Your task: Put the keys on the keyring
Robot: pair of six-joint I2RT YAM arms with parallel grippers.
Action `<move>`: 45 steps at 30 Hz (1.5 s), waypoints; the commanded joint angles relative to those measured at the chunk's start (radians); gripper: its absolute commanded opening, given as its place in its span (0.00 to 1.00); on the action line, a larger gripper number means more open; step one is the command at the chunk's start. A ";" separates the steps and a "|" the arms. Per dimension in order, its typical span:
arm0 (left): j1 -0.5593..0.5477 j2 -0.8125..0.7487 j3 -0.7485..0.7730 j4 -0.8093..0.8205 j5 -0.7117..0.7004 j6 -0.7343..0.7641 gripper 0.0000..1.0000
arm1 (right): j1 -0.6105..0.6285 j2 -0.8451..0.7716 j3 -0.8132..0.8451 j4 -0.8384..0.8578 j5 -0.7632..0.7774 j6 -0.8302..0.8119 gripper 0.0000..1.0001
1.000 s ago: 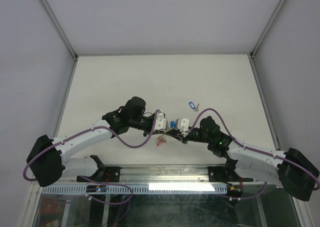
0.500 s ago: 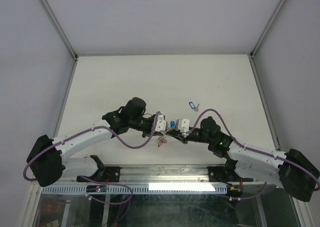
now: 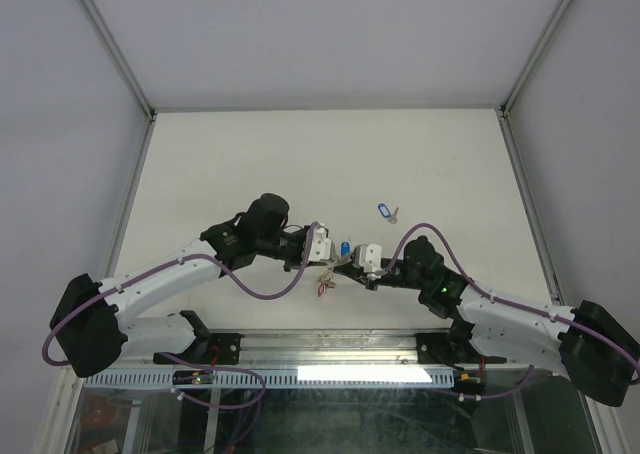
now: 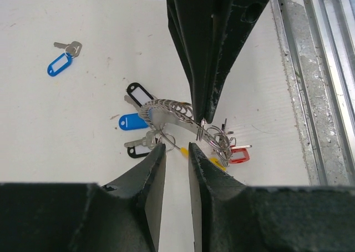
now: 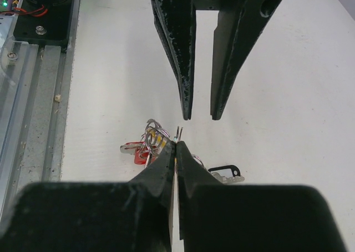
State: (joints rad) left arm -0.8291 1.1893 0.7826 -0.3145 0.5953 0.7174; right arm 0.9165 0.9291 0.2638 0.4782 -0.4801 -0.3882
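Observation:
The keyring (image 4: 169,109) is a ribbed silvery arc held well above the table. My right gripper (image 5: 176,144) is shut on its edge, and it enters the left wrist view from above (image 4: 203,120). Several keys hang from or lie under the ring: a blue tag (image 4: 133,121), black tags (image 4: 140,91), a red tag (image 4: 239,155) and a yellow one (image 4: 218,162). My left gripper (image 4: 176,147) is open by a narrow gap with nothing in it, its tips just short of the ring. In the top view the left gripper (image 3: 328,250) and the right gripper (image 3: 348,262) meet tip to tip.
One loose key with a blue tag (image 3: 383,210) lies apart on the white table, beyond the grippers, also in the left wrist view (image 4: 60,64). A metal rail (image 4: 310,96) runs along the near table edge. Grey walls enclose the table on three sides.
The left gripper's jaws have parted a little. The right gripper has kept its hold on the ring, and both arms have barely shifted.

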 commanded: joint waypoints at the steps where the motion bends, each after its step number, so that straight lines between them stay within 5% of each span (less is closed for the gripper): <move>1: 0.009 -0.023 0.001 0.046 -0.039 0.017 0.22 | 0.006 -0.023 0.005 0.087 -0.025 -0.021 0.00; 45: -0.072 0.000 -0.025 0.032 -0.048 0.076 0.25 | 0.008 -0.020 -0.009 0.140 0.005 -0.001 0.00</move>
State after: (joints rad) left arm -0.8913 1.2041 0.7563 -0.3145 0.5285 0.7860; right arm 0.9199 0.9340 0.2604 0.5312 -0.4828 -0.3908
